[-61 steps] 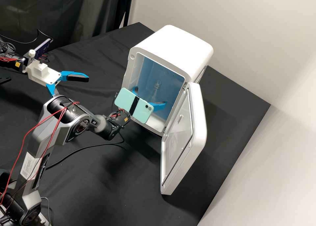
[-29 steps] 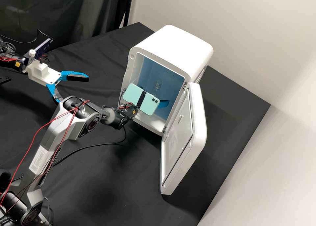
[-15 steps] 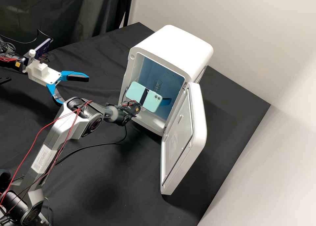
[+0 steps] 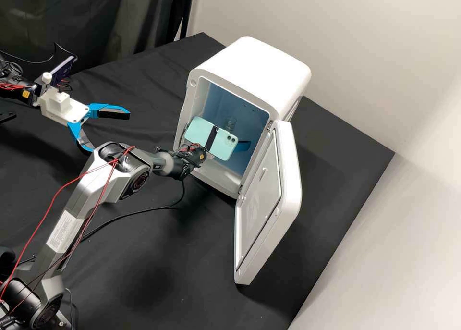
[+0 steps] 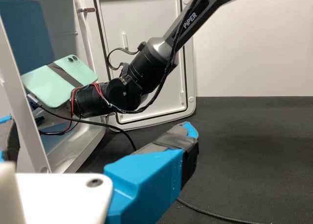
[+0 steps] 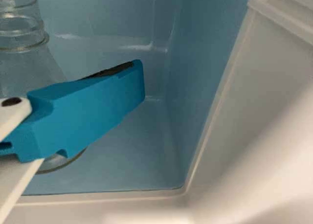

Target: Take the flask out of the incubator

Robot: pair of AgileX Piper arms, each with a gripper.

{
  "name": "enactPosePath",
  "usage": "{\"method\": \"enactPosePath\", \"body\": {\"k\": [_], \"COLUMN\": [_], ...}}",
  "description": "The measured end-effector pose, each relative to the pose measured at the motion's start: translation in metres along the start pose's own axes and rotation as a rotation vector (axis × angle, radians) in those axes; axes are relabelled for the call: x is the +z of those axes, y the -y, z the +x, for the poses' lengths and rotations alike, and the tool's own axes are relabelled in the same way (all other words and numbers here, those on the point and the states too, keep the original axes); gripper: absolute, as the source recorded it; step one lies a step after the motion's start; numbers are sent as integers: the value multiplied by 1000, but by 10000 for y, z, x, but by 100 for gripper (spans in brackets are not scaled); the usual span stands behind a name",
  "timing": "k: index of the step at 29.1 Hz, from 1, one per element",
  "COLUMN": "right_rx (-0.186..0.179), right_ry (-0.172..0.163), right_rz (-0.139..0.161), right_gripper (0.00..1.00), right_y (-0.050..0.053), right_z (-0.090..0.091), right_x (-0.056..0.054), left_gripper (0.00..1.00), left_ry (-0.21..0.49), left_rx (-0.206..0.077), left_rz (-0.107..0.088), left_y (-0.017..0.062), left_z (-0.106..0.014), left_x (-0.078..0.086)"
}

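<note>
Dark grey right arm's upper link (image 5: 198,19): white capital lettering along its side, a maker's name.
White sticker (image 4: 58,230) on that arm's lower link: lines of small print, too fine to read.
White incubator door (image 4: 253,206), inner face: faint grey mark, unreadable.

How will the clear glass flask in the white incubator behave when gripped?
The clear glass flask looks smooth, so probably slippery and fragile. Its wide base below a narrow neck suggests it stands stably, yet may tip if pushed high.

black bench (image 4: 158,262) | dark curtain (image 4: 96,18) behind | white wall (image 4: 365,46)
</note>
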Motion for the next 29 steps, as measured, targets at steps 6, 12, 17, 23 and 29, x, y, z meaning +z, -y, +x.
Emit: {"method": "enactPosePath", "body": {"k": [6,12,17,23,29], "right_rx": [-3,-3,-6,-7,-13], "right_ry": [2,2,-3,-5,0], "right_rz": [0,0,1,2,25], "right_gripper": [0,0,0,0,0], "right_y": [18,18,21,22,41], "right_z": [9,9,9,9,1], "right_x": [12,12,8,6,20], "left_gripper": [100,100,100,100,100], "left_ry": [0,0,0,0,0], "left_rx": [0,0,0,0,0], "left_rz": [0,0,0,0,0], "left_y": [0,0,0,0,0], "left_z": [0,0,0,0,0], "left_x": [0,0,0,0,0]}}
